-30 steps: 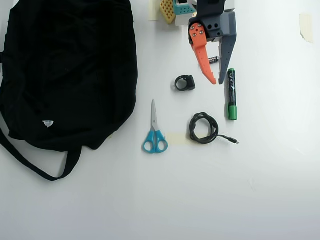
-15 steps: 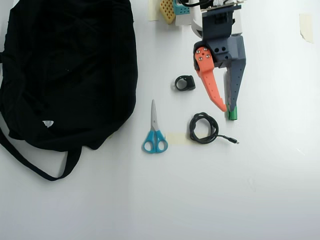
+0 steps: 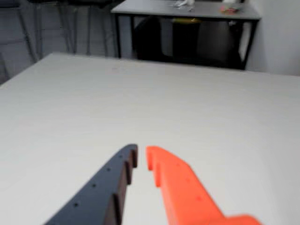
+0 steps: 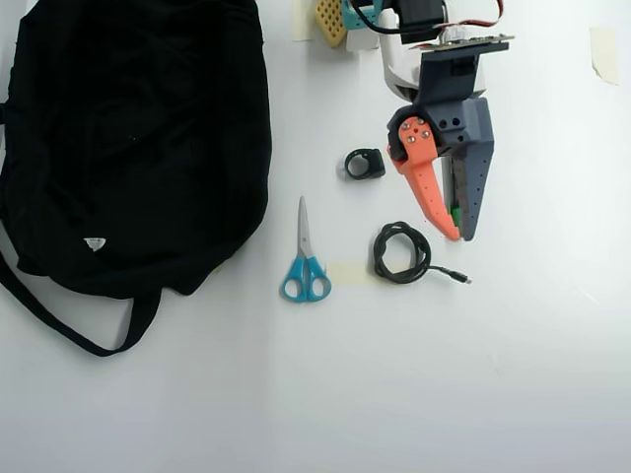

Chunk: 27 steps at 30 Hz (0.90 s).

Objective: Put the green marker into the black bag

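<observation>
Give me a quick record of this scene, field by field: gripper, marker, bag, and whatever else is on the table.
gripper: fingers nearly together, high over the marker; grip not confirmed
green marker: mostly hidden beneath the fingers, a green sliver showing
black bag: at left in the overhead view, strap trailing below
scissors: blue handles, between bag and cable
coiled cable: just left of the fingertips
black ring-shaped piece: above the scissors

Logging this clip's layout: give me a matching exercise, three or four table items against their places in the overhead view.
Things:
1. black bag
2. scissors
3. coiled cable
4. green marker

Places:
A. mostly hidden under the hand
B. far left of the table
C. just below the hand's tips
D. between bag and cable

Pairs: 1-B, 2-D, 3-C, 4-A
</observation>
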{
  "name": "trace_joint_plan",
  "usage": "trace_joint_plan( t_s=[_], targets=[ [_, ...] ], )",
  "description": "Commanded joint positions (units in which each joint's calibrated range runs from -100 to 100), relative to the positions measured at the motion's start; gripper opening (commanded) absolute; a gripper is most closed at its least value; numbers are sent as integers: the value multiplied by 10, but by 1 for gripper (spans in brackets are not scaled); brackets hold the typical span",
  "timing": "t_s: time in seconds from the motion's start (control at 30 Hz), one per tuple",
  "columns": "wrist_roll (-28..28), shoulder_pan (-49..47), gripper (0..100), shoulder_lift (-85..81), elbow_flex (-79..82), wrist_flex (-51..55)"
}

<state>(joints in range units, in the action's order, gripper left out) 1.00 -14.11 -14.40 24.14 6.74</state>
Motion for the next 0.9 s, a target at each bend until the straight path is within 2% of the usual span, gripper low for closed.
trace_joint_plan(
  t_s=[0.0,0.33,0.5,0.67,0.77,0.87],
  targets=[
    [-4,-40,2,-13,5,-4],
    [-9,-87,2,-24,23,-3],
    [-10,-160,2,-41,44,-2],
    [-4,-178,2,-84,78,-1],
    [7,-189,2,-119,88,40],
    [43,-187,2,-131,87,136]
  ],
)
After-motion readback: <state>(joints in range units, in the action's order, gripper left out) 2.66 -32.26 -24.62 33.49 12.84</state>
